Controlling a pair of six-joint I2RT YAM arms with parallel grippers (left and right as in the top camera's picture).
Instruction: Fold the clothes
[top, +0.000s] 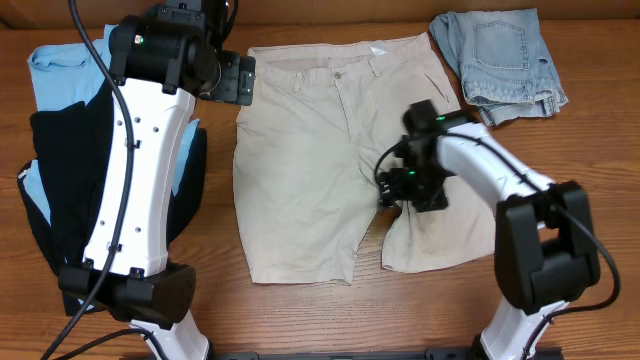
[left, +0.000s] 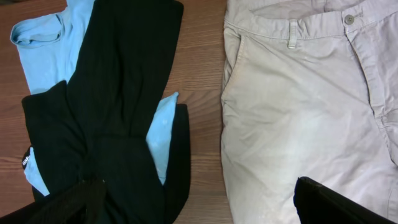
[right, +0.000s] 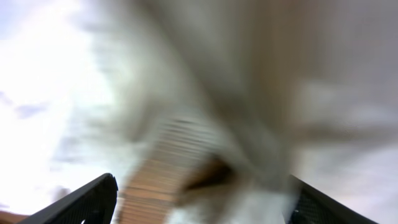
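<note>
The light-beige khaki shorts (top: 300, 170) lie spread flat mid-table, waistband at the far side. They also show in the left wrist view (left: 298, 112) and, blurred, in the right wrist view (right: 74, 87). My left gripper (top: 238, 80) hovers open and empty by the waistband's left end, its fingers wide apart (left: 199, 211). My right gripper (top: 396, 188) is low over the crotch and inner right leg, open, with fabric and a strip of wood between its fingers (right: 205, 205). Black trousers (left: 118, 124) lie on a light-blue shirt (left: 56, 43) at the left. Faded denim shorts (top: 505, 60) lie bunched at the far right.
The wooden table (top: 300, 320) shows along the front edge and between the black trousers and the khaki shorts (left: 199, 74). My left arm's white body (top: 130, 180) stands over the black trousers and the shirt (top: 60, 70).
</note>
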